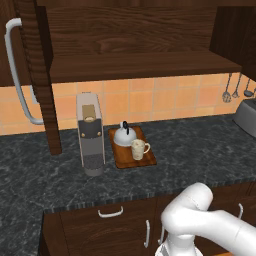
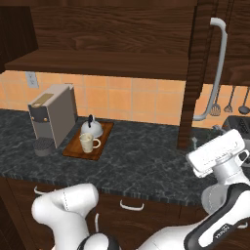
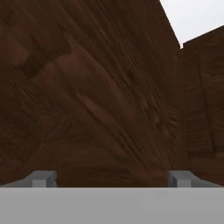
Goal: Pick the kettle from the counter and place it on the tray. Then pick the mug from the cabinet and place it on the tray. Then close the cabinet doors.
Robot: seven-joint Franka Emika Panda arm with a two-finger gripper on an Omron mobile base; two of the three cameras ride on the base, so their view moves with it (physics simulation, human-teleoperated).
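The silvery kettle (image 1: 122, 135) (image 2: 91, 128) and the cream mug (image 1: 139, 148) (image 2: 87, 142) both stand on the wooden tray (image 1: 145, 160) (image 2: 72, 149) on the dark counter (image 1: 200, 150) (image 2: 146, 158). Above, the cabinet (image 1: 140, 65) (image 2: 97, 63) stands open with a bare shelf. Its two doors (image 1: 42, 75) (image 2: 195, 73) swing outward, each with a silver bar handle (image 1: 17, 75) (image 2: 217, 68). In the right base view my white hand (image 2: 217, 155) hovers low beside the right door. In the hand view my gripper (image 3: 112, 179) is open, facing dark wood grain close up.
A tall grey coffee machine (image 1: 90, 132) (image 2: 51, 117) stands left of the tray. A toaster (image 1: 246, 116) (image 2: 239, 128) and hanging utensils (image 1: 235, 90) (image 2: 229, 102) are at the far right. Drawers with silver handles (image 1: 110, 212) run under the counter.
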